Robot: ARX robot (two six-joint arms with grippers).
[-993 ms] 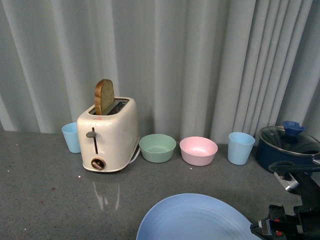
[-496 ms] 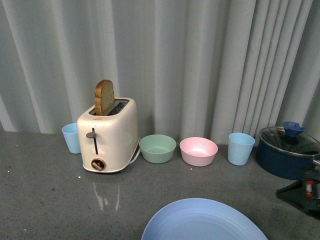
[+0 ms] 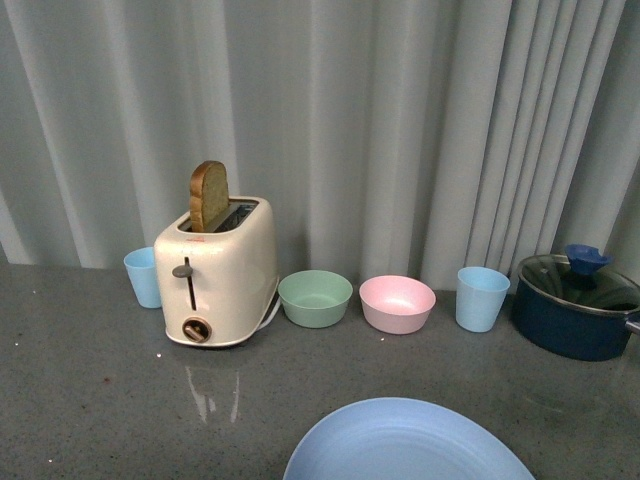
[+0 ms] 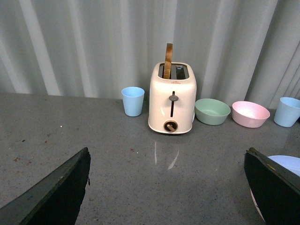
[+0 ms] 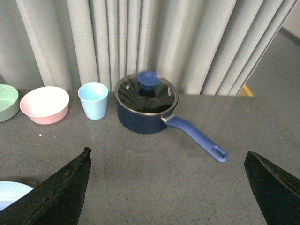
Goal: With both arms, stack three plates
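Against pale pleated curtains lies a speckled grey countertop; the light blue plate (matte, shallow) sits near; left gripper and right gripper both spread apart.

The right arm has gone from the front view: a second ago its dark end effector stood at the lower right corner, in front of the blue saucepan; half a second ago only a dark remnant showed at the right edge; now none of it is seen there, and the pan and the grey bench beside it lie uncovered. The light blue plate at the bottom edge sits slightly lower and further right in the picture than a second ago, its near right rim no longer covered by the arm. Since half a second ago it has hardly shifted.
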